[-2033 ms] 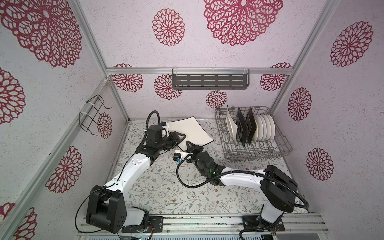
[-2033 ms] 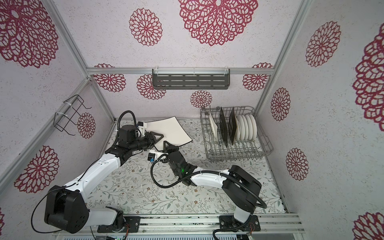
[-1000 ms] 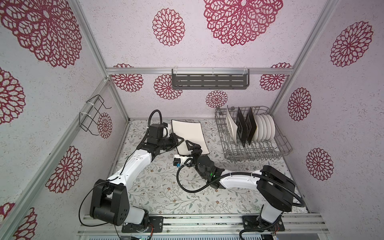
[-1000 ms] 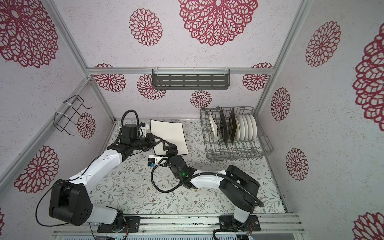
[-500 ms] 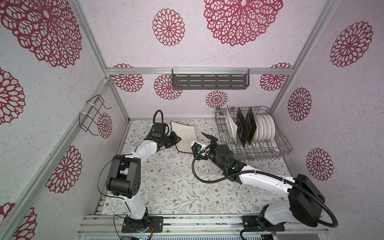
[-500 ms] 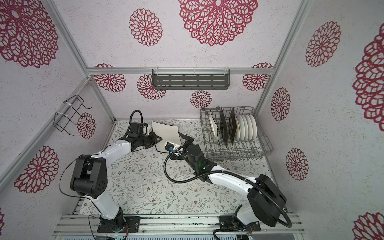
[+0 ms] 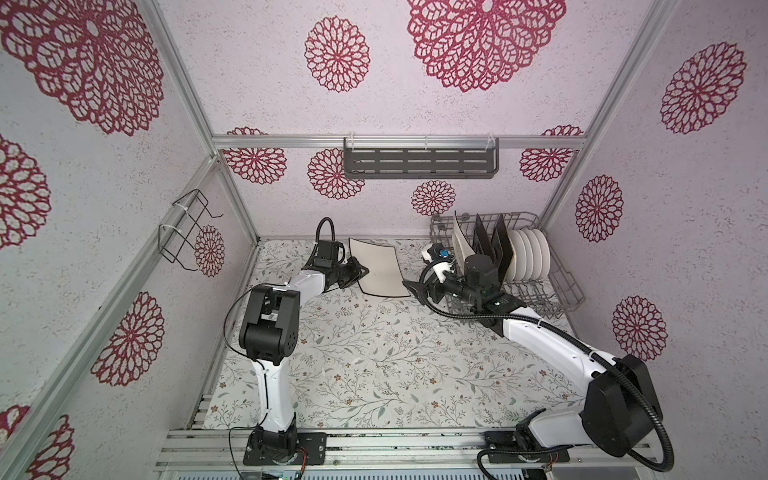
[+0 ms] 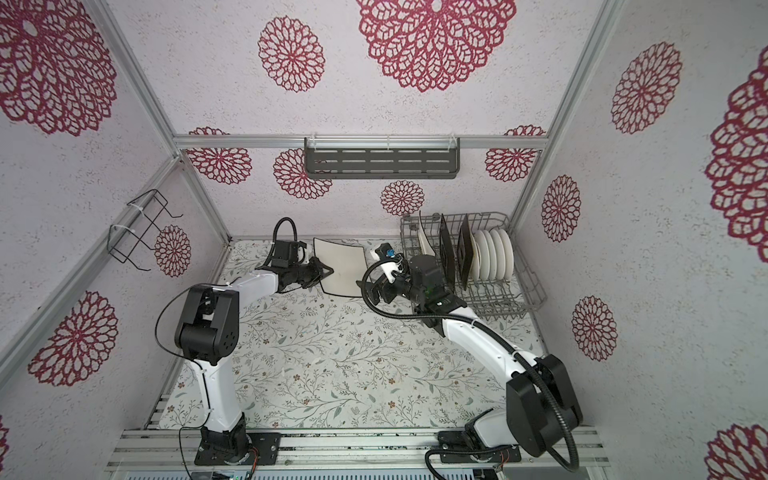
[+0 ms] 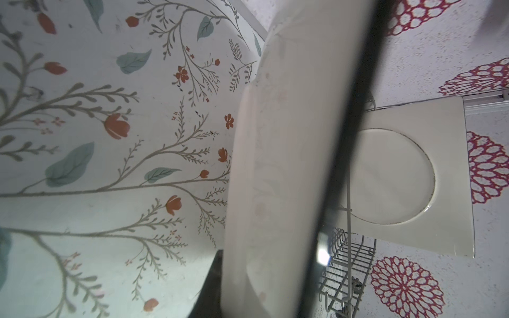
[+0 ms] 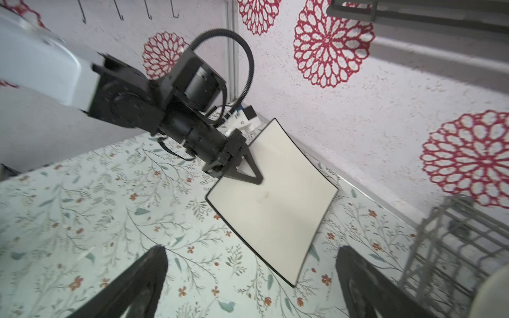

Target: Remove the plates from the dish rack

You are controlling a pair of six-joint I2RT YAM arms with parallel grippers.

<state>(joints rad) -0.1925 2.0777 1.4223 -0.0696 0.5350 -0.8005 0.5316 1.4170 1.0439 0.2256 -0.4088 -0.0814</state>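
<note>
found left gripper point(image 7: 360, 272) pinched tight on edge of cream plate point(image 7: 380, 270), tilted low over table point(image 7: 374, 357), left of dish rack point(image 7: 570, 291). found right gripper point(image 10: 250, 247) spread wide, empty. judged plate stiff, glazed, slippery, breakable; favoured rim hold.

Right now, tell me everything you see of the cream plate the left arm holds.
The cream plate is rectangular, gently curved, ceramic-looking, with a thin dark rim. It is held low over the floral table, left of the dish rack, with the jaws of the left gripper shut on one edge. Contact with the table is unclear.
</note>
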